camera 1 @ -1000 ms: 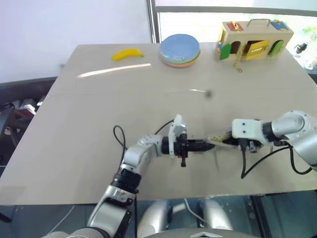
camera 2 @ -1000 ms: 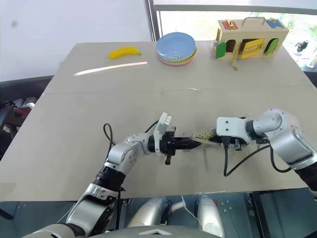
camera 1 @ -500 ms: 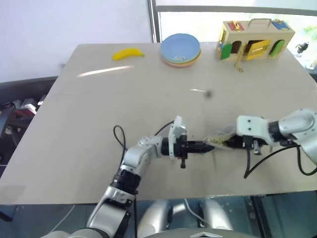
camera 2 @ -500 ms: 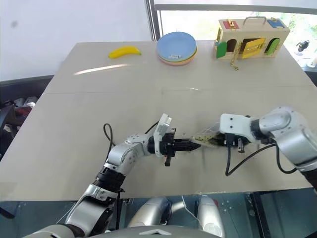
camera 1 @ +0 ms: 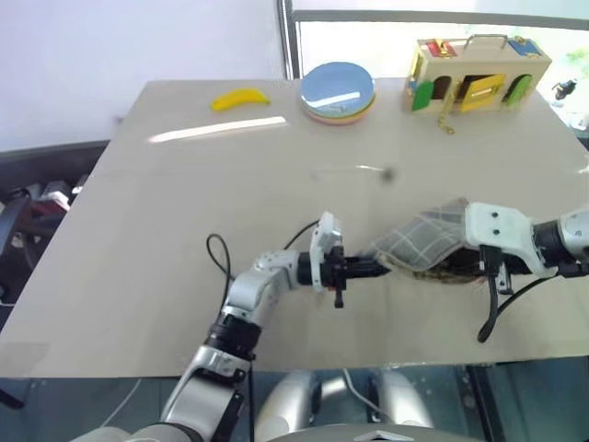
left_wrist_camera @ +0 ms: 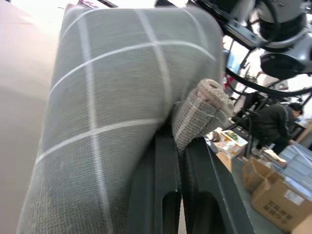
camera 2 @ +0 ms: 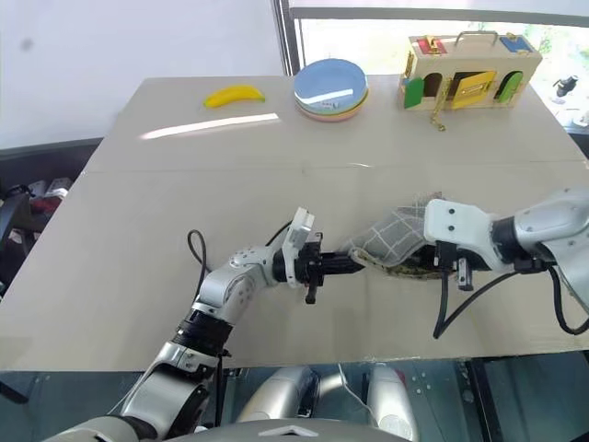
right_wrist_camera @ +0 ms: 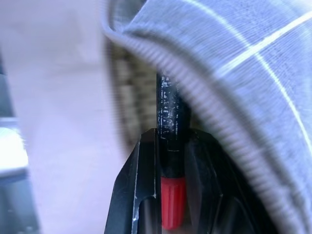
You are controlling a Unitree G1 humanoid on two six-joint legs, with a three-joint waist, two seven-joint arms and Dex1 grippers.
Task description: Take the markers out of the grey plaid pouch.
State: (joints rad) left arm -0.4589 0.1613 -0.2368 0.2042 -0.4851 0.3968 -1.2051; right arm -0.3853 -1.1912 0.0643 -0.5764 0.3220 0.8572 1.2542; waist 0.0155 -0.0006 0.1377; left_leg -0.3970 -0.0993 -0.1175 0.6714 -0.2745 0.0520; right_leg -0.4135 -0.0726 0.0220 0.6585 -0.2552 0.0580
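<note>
Presently, I note:
Left gripper (camera 1: 379,268): clamped on an edge of the grey plaid pouch (camera 1: 419,244).
Pouch: raised off the table (camera 1: 184,203), apparently, between both grippers.
Right gripper (right_wrist_camera: 168,170): pinching the dark marker (right_wrist_camera: 168,122), red end rearward, shaft inside the pouch mouth.
</note>
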